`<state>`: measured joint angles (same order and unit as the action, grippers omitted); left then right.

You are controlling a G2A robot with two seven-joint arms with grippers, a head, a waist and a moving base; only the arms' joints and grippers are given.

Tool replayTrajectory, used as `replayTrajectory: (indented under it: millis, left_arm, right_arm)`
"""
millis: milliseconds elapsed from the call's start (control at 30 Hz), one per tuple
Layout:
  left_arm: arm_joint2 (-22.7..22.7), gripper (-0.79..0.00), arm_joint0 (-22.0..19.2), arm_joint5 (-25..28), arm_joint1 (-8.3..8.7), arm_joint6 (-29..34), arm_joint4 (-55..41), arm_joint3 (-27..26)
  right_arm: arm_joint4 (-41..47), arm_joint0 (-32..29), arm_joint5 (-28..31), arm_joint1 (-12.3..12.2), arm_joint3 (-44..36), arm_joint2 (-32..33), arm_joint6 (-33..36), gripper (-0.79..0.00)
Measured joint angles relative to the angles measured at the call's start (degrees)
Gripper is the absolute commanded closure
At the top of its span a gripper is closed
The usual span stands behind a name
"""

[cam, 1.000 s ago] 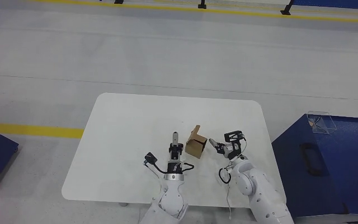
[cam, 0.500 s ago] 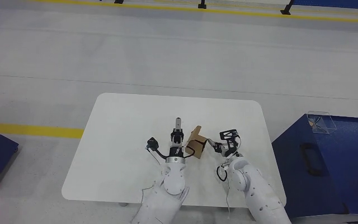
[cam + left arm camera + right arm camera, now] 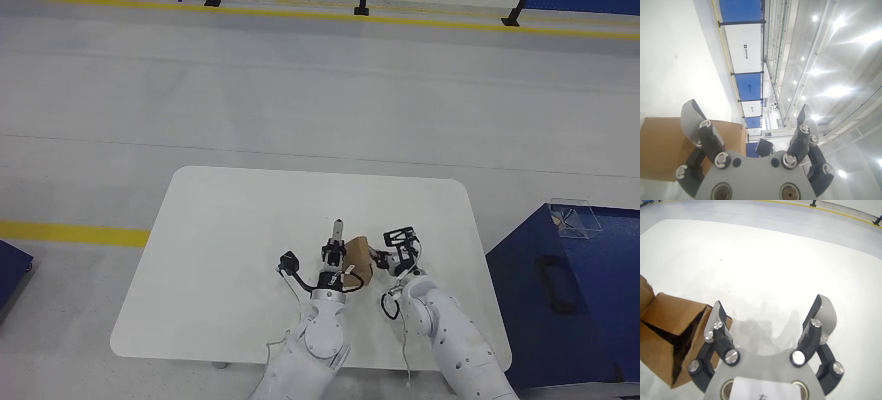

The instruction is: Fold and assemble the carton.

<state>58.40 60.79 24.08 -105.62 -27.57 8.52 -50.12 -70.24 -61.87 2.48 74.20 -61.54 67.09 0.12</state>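
Left tool [image 3: 748, 108] and right tool [image 3: 769, 302] now closer to carton [image 3: 668, 313], both released (mouth seemingly facing right tool).

White table [image 3: 215, 270], blue cabinet [image 3: 585, 310] beside

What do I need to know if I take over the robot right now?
Left end effector: open, holding nothing, one finger beside the carton.
Right end effector: open, holding nothing, one finger at the carton's open end.
Carton: on the table, between the two arms.
Done: it is popped up into a box shape.
Left: the flaps at the end facing the right arm gape, with a dark gap between them. They probably need folding shut. The other end is hidden.
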Motion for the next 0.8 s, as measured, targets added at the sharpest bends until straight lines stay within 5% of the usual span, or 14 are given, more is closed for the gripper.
replayTrajectory:
  millis: [333,800]
  left_arm:
    - [-0.63,-0.785,4.84,-0.83,1.16,0.10,-1.05,-5.98]
    - [-1.16,-0.785,6.64,-0.16,2.11,2.05,-2.03,-10.56]
  right_arm:
    - [-0.78,0.75,-0.23,0.33,0.03,-0.12,-0.41,-0.785]
    - [0.29,0.75,1.47,0.39,0.66,0.86,-1.39,-0.785]
